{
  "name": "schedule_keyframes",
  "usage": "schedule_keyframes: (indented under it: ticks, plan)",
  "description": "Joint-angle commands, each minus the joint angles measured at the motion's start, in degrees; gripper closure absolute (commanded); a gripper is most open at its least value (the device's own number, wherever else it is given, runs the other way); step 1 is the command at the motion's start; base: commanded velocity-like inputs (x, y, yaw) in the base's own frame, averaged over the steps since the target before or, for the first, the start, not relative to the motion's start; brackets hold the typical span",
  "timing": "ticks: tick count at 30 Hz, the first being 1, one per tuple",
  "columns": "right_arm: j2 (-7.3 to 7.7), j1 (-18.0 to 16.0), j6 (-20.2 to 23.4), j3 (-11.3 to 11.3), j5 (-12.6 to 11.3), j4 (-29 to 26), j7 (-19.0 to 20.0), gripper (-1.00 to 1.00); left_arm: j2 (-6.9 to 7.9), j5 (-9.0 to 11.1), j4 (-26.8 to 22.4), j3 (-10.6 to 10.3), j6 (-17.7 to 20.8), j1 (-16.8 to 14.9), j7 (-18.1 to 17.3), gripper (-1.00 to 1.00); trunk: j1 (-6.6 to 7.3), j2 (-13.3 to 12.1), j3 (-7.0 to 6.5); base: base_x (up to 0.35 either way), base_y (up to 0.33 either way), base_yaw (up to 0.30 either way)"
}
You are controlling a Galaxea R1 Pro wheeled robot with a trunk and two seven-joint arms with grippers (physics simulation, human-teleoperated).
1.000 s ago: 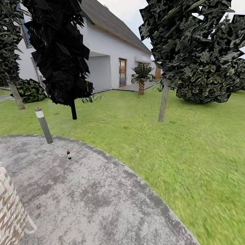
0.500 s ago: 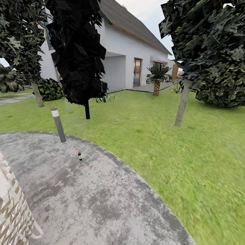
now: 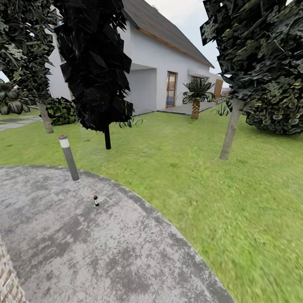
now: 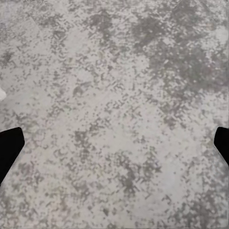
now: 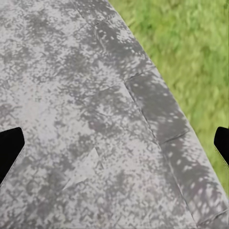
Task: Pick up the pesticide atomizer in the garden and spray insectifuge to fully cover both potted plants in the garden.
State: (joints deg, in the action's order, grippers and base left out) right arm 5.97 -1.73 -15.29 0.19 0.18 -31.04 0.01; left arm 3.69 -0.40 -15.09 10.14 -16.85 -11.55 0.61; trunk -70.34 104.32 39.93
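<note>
The pesticide atomizer (image 3: 96, 200) shows as a tiny dark bottle with a pale band and a reddish top, standing upright on the grey mottled patio (image 3: 84, 252) of the garden, a little nearer than a grey bollard lamp. It is still well ahead of me. The potted plants are out of view. My left gripper (image 4: 114, 148) hangs open over bare paving, its dark fingertips (image 4: 9, 148) at the picture's sides. My right gripper (image 5: 114, 148) is open too, above the patio's curved edge, with lawn (image 5: 191, 43) beyond it. Neither holds anything.
The bollard lamp (image 3: 68, 158) stands at the patio's far rim. A wicker chair's corner (image 3: 6, 282) shows at the bottom left. Dark trees (image 3: 94, 67) (image 3: 230, 130), shrubs, a palm (image 3: 195, 99) and a white house (image 3: 160, 71) lie beyond the lawn (image 3: 210, 189).
The whole head picture has shifted, so the camera moved: the atomizer and bollard sit lower in view, and the wicker chair has slid almost out at the left.
</note>
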Motion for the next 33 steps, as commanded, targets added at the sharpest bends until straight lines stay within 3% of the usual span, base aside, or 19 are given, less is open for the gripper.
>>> schedule_keyframes:
  ticks: [1, 15, 33]
  plan:
    - [0.01, -0.03, -0.19, 0.02, -0.02, -0.03, 0.03, -1.0, 0.0, -0.04, 0.06, 0.05, -0.2, -0.04, 0.06, -1.0, -0.03, 0.02, 0.05, 0.338, 0.0, 0.0]
    - [0.01, -0.03, -0.19, 0.07, -0.09, 0.09, -0.1, -1.0, 0.0, -0.04, 0.06, 0.05, -0.16, -0.05, 0.09, -1.0, -0.03, 0.02, 0.05, 0.338, 0.0, 0.013]
    - [0.01, -0.03, -0.17, 0.03, -0.09, 0.11, -0.18, -1.0, 0.0, -0.04, 0.06, 0.05, -0.18, -0.04, 0.09, -1.0, -0.03, 0.02, 0.05, 0.338, 0.0, 0.21]
